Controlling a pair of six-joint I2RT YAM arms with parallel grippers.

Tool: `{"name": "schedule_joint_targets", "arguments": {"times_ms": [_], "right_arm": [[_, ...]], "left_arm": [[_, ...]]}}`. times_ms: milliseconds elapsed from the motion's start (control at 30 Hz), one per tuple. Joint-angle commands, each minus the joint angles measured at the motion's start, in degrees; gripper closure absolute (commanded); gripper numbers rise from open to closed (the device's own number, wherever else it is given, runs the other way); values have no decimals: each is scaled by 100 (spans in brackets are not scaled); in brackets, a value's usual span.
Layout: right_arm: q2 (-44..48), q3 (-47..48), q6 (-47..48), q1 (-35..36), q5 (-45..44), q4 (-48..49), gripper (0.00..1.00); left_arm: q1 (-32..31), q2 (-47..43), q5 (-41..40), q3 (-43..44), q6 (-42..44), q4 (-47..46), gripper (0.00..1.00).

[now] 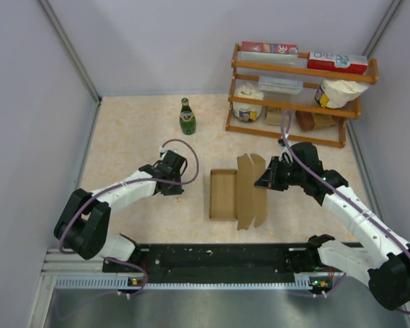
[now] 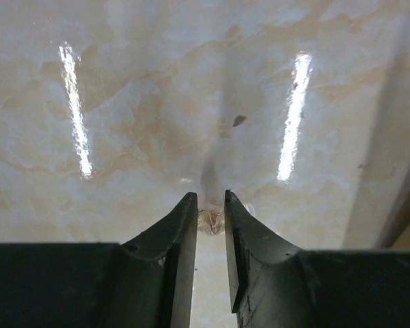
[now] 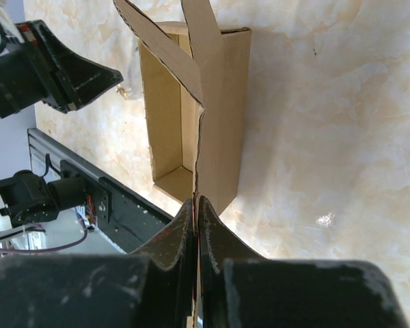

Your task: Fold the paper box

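Note:
The paper box [image 1: 222,195] is brown cardboard, an open oblong tray lying mid-table with its wide lid flap [image 1: 251,195] raised on the right side. My right gripper [image 1: 263,180] is shut on the edge of that flap. In the right wrist view the flap's edge [image 3: 199,137] runs straight into the closed right gripper [image 3: 197,201], with the tray [image 3: 165,116] beyond it. My left gripper [image 1: 178,190] is left of the box, low over the table. Its jaws stand narrowly apart with nothing between them.
A green bottle [image 1: 186,117] stands at the back, left of centre. A wooden rack [image 1: 287,134] with printed cartons [image 1: 336,63] and bags fills the back right. The black base rail [image 1: 219,258] runs along the near edge. Grey walls close in both sides.

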State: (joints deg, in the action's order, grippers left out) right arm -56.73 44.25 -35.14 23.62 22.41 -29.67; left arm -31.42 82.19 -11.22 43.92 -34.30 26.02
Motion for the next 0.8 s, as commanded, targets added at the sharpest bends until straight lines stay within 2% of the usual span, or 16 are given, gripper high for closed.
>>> {"name": "schedule_joint_targets", "arguments": {"times_ms": [0,533,633,767], "right_arm": [[30,-13,-64,38,70,225,100],[48,-92,-55,38,61,269,100],[39,-118,-64,29,70,286,100],[30,-136,-99,38,114,330,100]], "left_arm": [[4,-476,138,555,126,289,73],[-127,-1285,691,1706,258,887,78],[-460,-1215,736,2128,214,948,79],[-1312,-776,543,2761,135,1010,78]]}}
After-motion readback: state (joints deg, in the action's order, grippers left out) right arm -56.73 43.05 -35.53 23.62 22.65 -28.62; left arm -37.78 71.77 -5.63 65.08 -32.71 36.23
